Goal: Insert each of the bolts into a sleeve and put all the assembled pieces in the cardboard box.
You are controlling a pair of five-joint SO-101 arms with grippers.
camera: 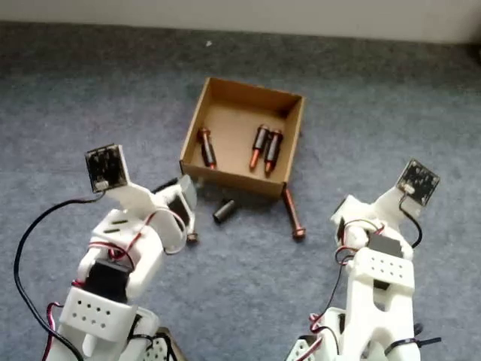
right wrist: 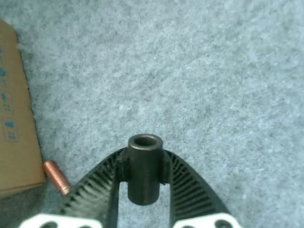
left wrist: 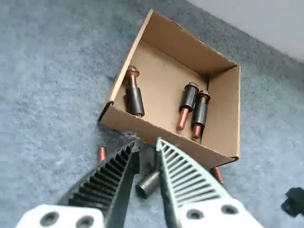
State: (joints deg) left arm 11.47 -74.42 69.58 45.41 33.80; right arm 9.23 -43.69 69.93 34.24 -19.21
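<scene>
Sleeves at both arms: upright sleeve (right wrist: pixel 145 175) clamped in right gripper (right wrist: pixel 145 154), loose sleeve (camera: pixel 224 210) under left gripper (left wrist: pixel 146 142)

The right gripper holds the upright sleeve tight between its two fingers, bore facing up, above the grey carpet (right wrist: pixel 213 71); the left gripper hangs with fingers slightly parted and nothing between them, over the loose sleeve; that sleeve lies on its side on the carpet, just in front of the cardboard box (camera: pixel 225 177); three assembled pieces (camera: pixel 259 147) lie inside the box, one alone near a side wall, two side by side; a bolt (camera: pixel 291 213) lies on the carpet with its tip at the box's front corner; a second bolt (camera: pixel 192 238) lies close beside the left arm.
</scene>
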